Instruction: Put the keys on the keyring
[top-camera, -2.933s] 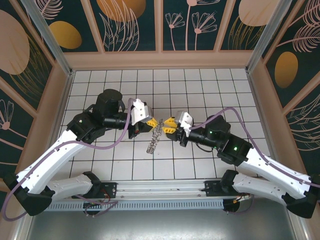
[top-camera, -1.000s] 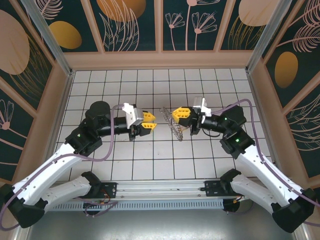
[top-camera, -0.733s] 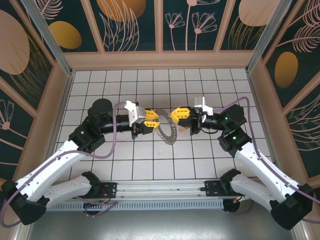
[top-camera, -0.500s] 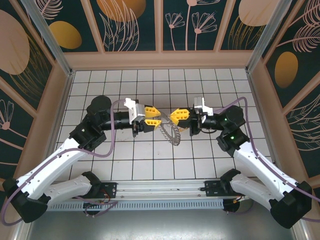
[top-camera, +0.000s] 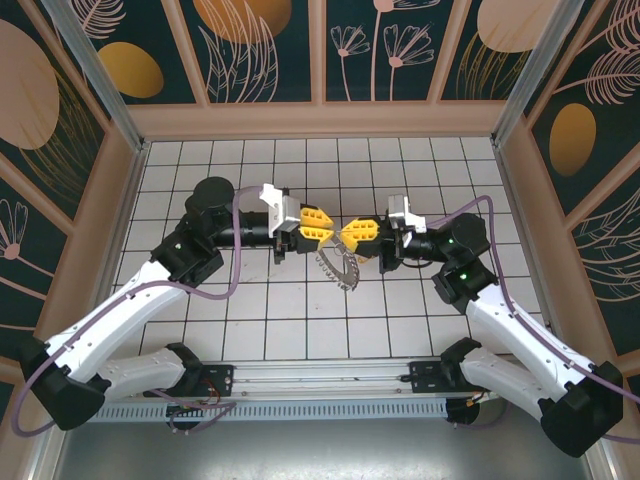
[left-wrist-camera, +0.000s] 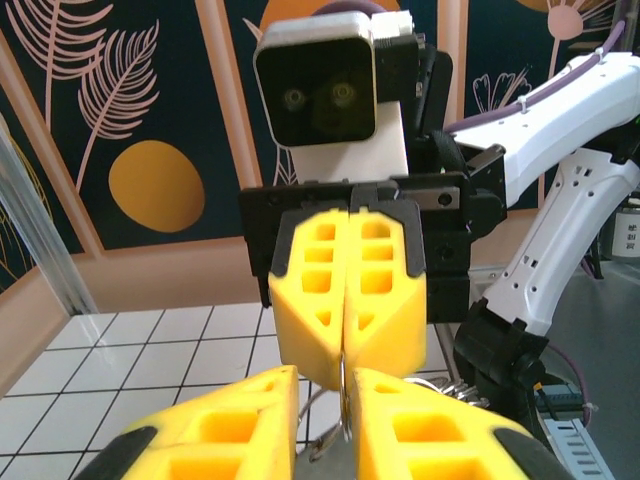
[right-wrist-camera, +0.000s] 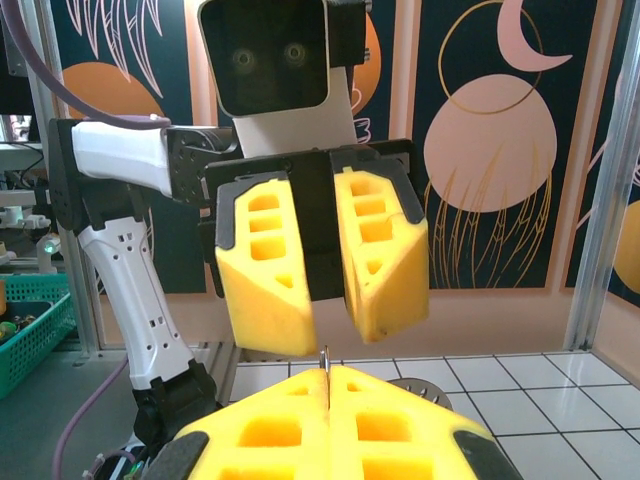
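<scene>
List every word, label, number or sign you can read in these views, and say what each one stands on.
No text can be read.
The wall panels carry only drawn leaves and flowers, no lettering.
The left hand and the right hand bear no marking.
A pale object at the right edge of the left wrist view has dark marks too blurred to read.

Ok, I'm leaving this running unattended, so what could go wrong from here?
The right tool pinches the ring by its thin edge alone, so it could swing or slip out. The left tool is open, almost tip to tip with the right tool; moving closer may knock them together or twist the ring.
</scene>
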